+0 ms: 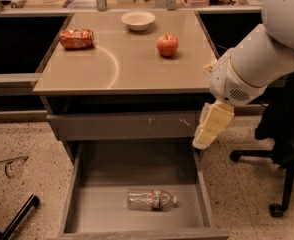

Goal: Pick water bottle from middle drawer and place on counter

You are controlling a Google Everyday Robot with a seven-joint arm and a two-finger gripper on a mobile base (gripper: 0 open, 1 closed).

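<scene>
Beige counter [137, 69], tool [206, 135] beside drawer [112, 166], arm [257, 64] cropped

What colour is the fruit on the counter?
Red apple, best in the camera view. The tool hangs near the right wall of the middle drawer.

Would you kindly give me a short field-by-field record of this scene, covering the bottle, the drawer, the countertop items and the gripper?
water bottle: lying on its side on the drawer bottom, cap toward the right
middle drawer: pulled open, holding only the bottle
counter: carries a crushed can, a bowl and an apple
gripper: pointing down at the cabinet's right side, above the drawer's right wall, well apart from the bottle
task status: bottle not yet picked up
</scene>
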